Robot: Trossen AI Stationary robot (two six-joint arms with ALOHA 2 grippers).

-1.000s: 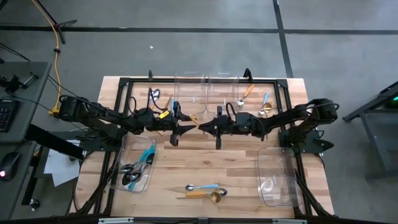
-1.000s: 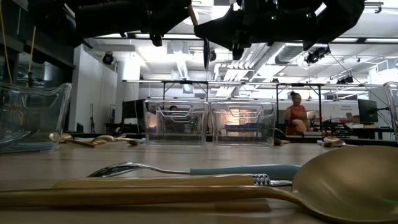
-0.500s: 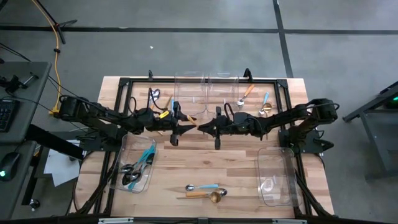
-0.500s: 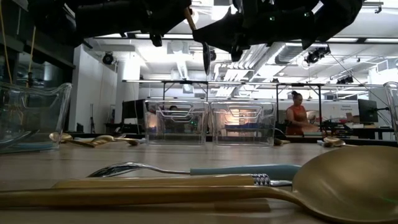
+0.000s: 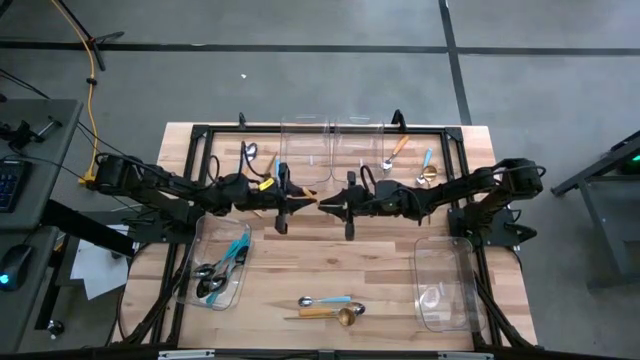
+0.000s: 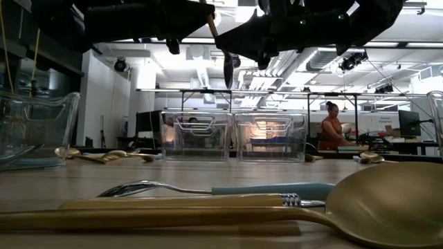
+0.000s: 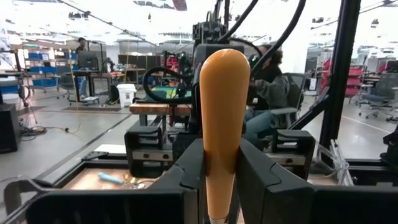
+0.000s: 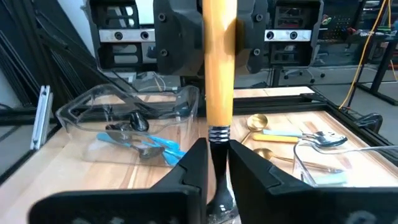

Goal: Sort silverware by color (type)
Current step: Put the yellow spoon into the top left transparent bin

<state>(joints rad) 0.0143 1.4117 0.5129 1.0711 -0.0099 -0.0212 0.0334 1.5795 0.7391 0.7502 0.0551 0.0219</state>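
Note:
A utensil with an orange handle [image 7: 224,118] and a dark head [image 6: 228,66] hangs head down above the table's middle, between my two grippers. My left gripper [image 7: 221,186] reaches in level from the table's left and is shut on the handle. My right gripper [image 8: 217,168] faces it from the table's right. Its fingers stand a little apart, one on either side of the utensil's thin neck [image 8: 217,142]. In the high view the two grippers [image 5: 303,203] [image 5: 327,205] nearly meet. My left gripper pinches the orange handle [image 7: 219,177] between its two fingers, one on each side. It comes in level from the table's left, across the handle. The handle stands nearly upright with its rounded free end [image 7: 224,62] above the fingers. The utensil hangs clear of the table.
A clear bin [image 5: 222,270] with blue-handled utensils stands near left, and another clear bin [image 5: 443,285] near right. Two clear bins [image 5: 305,145] [image 5: 358,145] stand at the far edge. Loose spoons lie at the front [image 5: 330,308], far right [image 5: 410,160] and far left [image 5: 250,155].
In the low view my left gripper's fingers have closed in on the orange handle's upper part. Both arms have stayed in place, and the utensil still hangs head down between them.

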